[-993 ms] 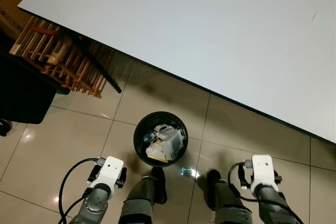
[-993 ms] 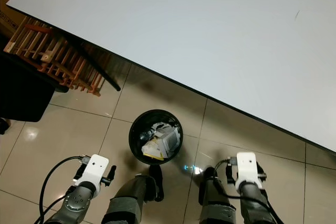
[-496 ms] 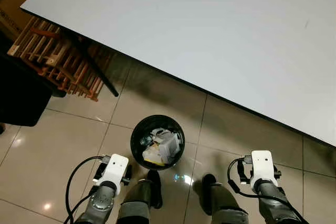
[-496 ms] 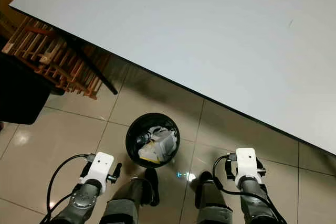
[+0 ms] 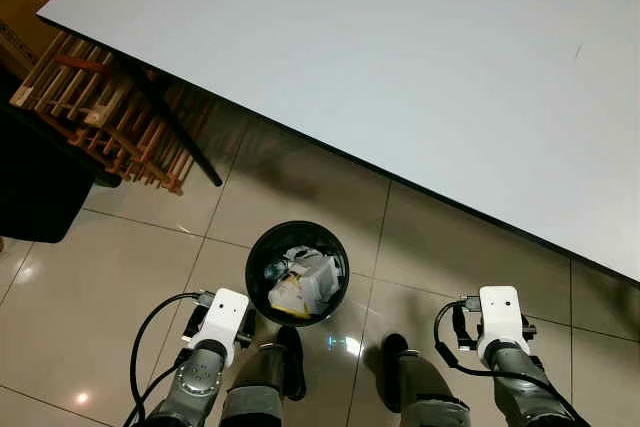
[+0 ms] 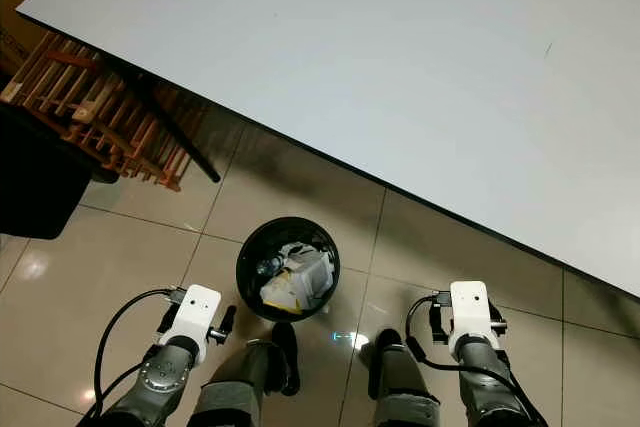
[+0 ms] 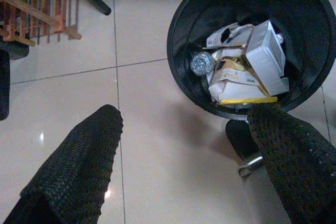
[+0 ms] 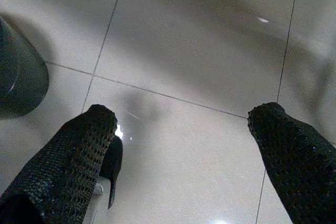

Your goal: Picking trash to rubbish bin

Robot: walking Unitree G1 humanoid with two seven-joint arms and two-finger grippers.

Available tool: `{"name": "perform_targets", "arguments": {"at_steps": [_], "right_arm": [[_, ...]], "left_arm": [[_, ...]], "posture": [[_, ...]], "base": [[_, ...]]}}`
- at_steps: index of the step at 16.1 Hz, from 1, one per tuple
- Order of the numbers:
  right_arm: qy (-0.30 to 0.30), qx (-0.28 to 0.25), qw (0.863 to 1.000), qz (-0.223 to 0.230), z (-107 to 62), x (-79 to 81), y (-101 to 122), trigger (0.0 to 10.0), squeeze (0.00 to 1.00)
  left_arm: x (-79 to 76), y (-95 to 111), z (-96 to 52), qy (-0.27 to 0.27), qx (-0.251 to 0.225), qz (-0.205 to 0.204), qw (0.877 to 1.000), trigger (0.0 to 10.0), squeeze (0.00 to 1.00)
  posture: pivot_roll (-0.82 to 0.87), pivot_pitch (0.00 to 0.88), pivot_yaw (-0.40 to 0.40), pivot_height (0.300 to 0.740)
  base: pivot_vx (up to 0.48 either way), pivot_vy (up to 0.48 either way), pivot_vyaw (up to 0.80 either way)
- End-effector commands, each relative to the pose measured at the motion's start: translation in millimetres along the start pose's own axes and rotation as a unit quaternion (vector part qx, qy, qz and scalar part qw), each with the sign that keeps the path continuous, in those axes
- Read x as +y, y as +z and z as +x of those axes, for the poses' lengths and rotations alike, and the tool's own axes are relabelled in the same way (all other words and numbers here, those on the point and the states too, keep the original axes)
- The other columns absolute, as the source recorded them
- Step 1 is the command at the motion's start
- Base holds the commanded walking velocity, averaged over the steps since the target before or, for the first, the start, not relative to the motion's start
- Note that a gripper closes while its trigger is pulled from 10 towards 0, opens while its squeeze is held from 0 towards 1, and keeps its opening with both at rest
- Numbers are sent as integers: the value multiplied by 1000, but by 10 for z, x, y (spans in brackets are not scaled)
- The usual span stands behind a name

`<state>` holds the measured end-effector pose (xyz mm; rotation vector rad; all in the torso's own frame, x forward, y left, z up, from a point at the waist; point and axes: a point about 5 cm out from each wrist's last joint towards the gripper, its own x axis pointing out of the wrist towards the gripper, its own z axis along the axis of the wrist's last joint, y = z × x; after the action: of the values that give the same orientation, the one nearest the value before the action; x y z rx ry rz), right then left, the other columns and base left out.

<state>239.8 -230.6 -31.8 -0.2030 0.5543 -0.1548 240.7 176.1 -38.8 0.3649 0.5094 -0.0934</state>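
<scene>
Standing on the tiled floor, the black rubbish bin is seen holding crumpled cartons; their labels cannot be read. Left gripper and right gripper are held low, jaws apart, nothing gripped.

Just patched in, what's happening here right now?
The robot stands over a black rubbish bin on the tiled floor, beside a large white table. The bin already holds trash: a white box, a yellow-edged packet and a clear bottle. Both grippers are low, open and empty: the left gripper next to the bin, the right gripper over bare tile. A wooden rack sits under the table's corner.
</scene>
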Motion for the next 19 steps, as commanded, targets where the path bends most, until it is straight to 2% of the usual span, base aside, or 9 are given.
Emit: {"name": "perform_targets", "arguments": {"at_steps": [1,19], "right_arm": [[4,32,999,0,-66,14,-179,10000,0],[11,43,999,4,-77,44,-215,10000,0]], "left_arm": [[3,-214,-89,8,41,-5,999,10000,0],[-26,-190,-87,8,33,-17,999,10000,0]], "posture": [[38,333,66,740],[45,340,68,740]], "base": [[0,0,0],[0,0,0]]}}
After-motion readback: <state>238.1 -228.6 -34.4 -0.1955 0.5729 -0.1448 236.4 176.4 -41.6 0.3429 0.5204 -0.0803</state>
